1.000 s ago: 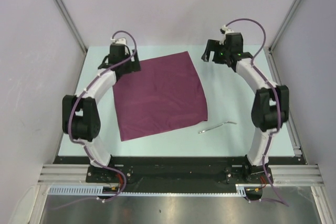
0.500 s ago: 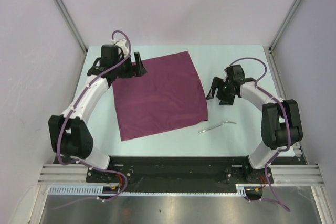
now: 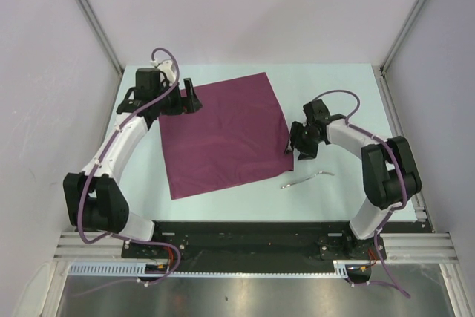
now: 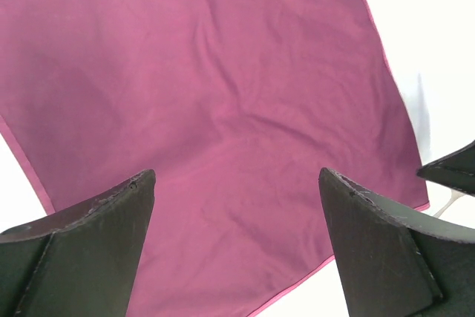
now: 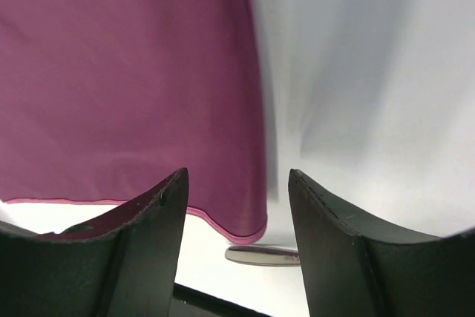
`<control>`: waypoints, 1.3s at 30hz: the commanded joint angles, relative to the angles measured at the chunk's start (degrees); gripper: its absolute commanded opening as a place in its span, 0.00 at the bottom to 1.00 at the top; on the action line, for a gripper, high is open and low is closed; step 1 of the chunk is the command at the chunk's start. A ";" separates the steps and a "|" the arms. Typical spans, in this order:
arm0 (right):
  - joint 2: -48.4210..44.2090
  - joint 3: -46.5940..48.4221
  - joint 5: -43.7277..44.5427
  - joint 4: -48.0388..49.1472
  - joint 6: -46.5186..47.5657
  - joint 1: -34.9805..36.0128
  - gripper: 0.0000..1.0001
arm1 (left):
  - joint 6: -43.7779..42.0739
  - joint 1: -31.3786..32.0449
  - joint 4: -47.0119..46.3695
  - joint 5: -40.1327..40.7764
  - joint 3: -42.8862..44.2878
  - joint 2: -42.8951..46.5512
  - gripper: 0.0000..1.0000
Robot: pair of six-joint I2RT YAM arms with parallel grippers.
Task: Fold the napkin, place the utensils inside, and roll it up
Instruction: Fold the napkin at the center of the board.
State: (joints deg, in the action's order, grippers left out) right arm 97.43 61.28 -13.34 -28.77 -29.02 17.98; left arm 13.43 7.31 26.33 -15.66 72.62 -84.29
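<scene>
The right arm has closed in on the napkin, which lies flat and unfolded on the tabletop, one corner pointing away from the arm bases. The right gripper has made the bigger move. It was just to the right of the napkin's far right corner and has come down along the napkin's right edge, close to the near right corner. Its wrist view shows the fingers moderately apart with nothing between them, and the napkin's hemmed edge runs down through the gap. The left gripper was already at the napkin's far left corner and has shifted only slightly, now sitting over the cloth there. Its fingers are spread wide and hold nothing, and maroon fabric fills the view beneath them.

I read this as both grippers lining up on opposite parts of the napkin for the first fold, which has not started, since the cloth shows no crease or lifted edge.

The utensil, a thin silvery piece, lies on bare tabletop just beside the napkin's near right corner, apart from the cloth. It is close under the right gripper, so a low grab at that corner could nudge it. Purple cables loop above both wrists, off the napkin.
</scene>
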 commanded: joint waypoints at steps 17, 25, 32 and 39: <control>12.68 22.72 7.90 -6.29 -0.69 15.75 0.02 | 0.36 -4.76 -3.21 -3.85 -1.51 5.90 0.95; 20.90 44.47 8.24 -12.63 4.40 22.98 0.71 | 2.04 -4.50 -4.79 -5.95 -3.01 3.96 0.93; 1.40 20.93 5.88 -0.61 1.33 11.66 0.74 | -0.42 7.86 -5.67 -1.57 -3.45 -0.69 0.91; -8.38 6.85 2.80 4.07 1.86 1.02 0.74 | -1.04 11.85 -5.23 5.10 0.24 -10.97 0.71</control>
State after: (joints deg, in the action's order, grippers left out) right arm 93.43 72.51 -7.55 -29.61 -27.18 20.62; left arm 13.54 19.68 21.82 -16.23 70.08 -91.57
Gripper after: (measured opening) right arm 0.740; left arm 0.747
